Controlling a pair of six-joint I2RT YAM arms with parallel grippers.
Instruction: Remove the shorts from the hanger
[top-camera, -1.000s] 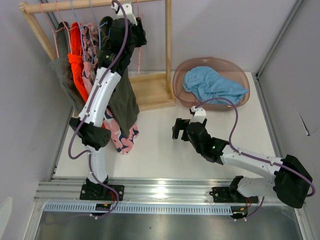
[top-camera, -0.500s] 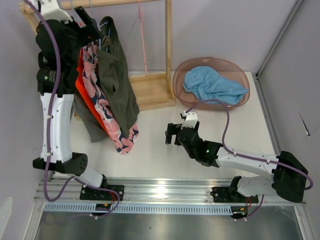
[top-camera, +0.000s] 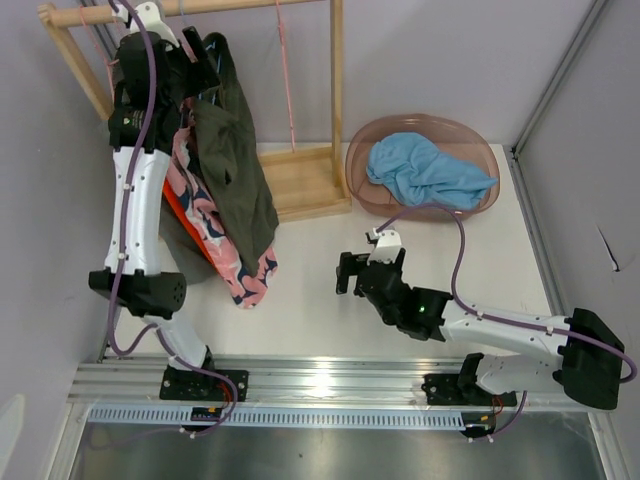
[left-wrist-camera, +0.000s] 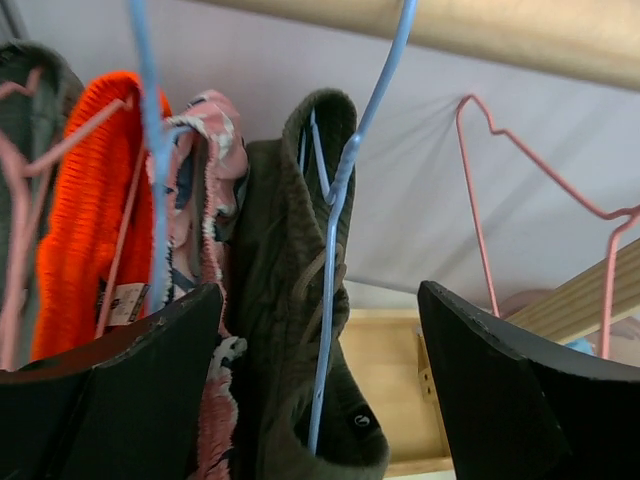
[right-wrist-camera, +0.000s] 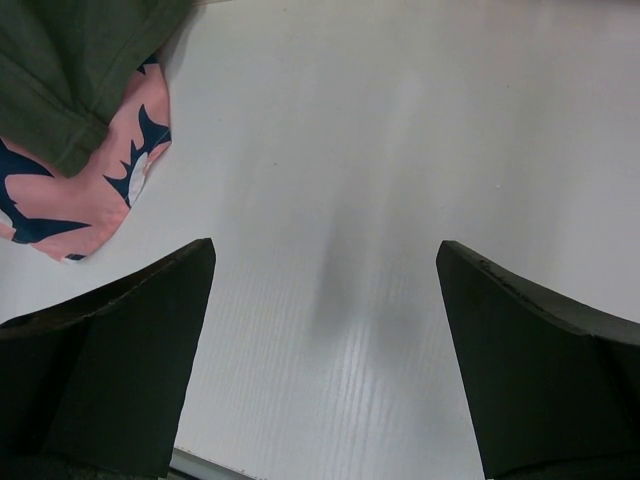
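Dark olive shorts (top-camera: 238, 165) hang on a blue hanger (left-wrist-camera: 333, 270) from the wooden rod (left-wrist-camera: 500, 30). To their left hang pink floral shorts (top-camera: 215, 235), orange shorts (left-wrist-camera: 90, 220) and grey shorts (left-wrist-camera: 25, 90). My left gripper (top-camera: 198, 62) is raised at the rail. It stands open, and the olive shorts (left-wrist-camera: 285, 330) and the hanger wire lie between its fingers (left-wrist-camera: 170, 340) without being pinched. Light blue shorts (top-camera: 425, 170) lie in the basket. My right gripper (top-camera: 355, 272) hovers open over the white table (right-wrist-camera: 380, 120) with nothing in it.
An empty pink hanger (left-wrist-camera: 480, 200) hangs to the right of the olive shorts. The rack's wooden base (top-camera: 305, 180) stands behind the clothes. The brown basket (top-camera: 357, 150) sits at the back right. The floral shorts' hem (right-wrist-camera: 90, 195) lies near my right gripper.
My left arm swung from the right of the clothes out to the far left, then back toward the olive shorts, and its gripper opened. My right gripper shifted only slightly.
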